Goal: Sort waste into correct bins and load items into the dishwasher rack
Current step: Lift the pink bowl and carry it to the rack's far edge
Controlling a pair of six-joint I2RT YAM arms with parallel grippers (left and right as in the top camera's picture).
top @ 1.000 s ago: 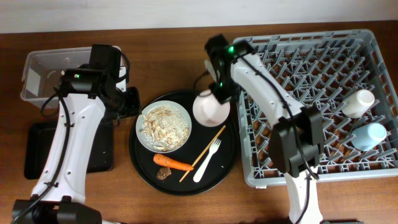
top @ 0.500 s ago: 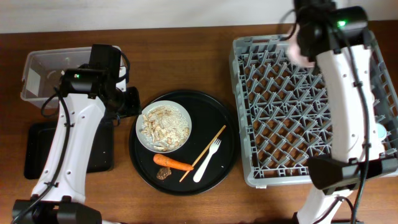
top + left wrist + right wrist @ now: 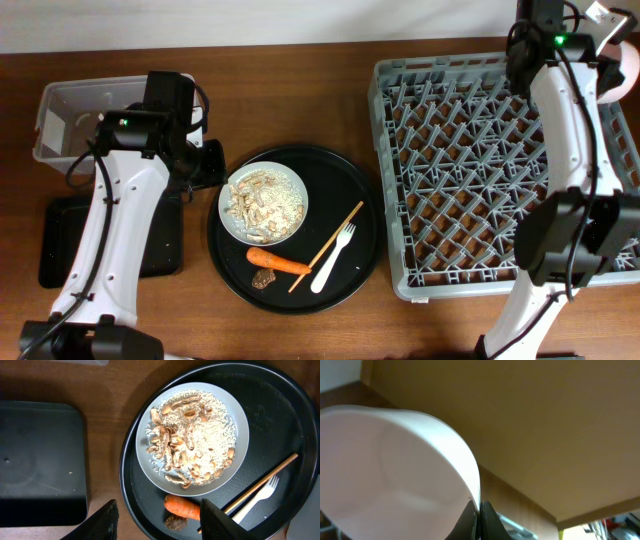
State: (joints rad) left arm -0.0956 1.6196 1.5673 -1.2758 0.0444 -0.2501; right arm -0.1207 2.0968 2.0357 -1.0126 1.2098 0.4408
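1. Overhead: one pale pink bowl (image 3: pixel 624 76) hangs tilted, raised past the far right corner of the one grey rack (image 3: pixel 480 150).
2. Left wrist: the left gripper (image 3: pixel 160 515) has its fingers (image 3: pixel 106 521) apart and empty, above one plate (image 3: pixel 156 466) of beige scraps (image 3: pixel 175 445), one carrot (image 3: pixel 182 506), one fork (image 3: pixel 255 497) and one chopstick (image 3: pixel 265 482).
3. Right wrist: the right gripper (image 3: pixel 478 512) has its fingers (image 3: pixel 467 527) pinched tight on the bowl's smooth rim.

Overhead: high, straight down, round black tray (image 3: pixel 335 175) near centre. Left wrist: close above that same tray, facing down. Right wrist: far right of it, angled sideways, against a pale pink bowl (image 3: pixel 395 475).
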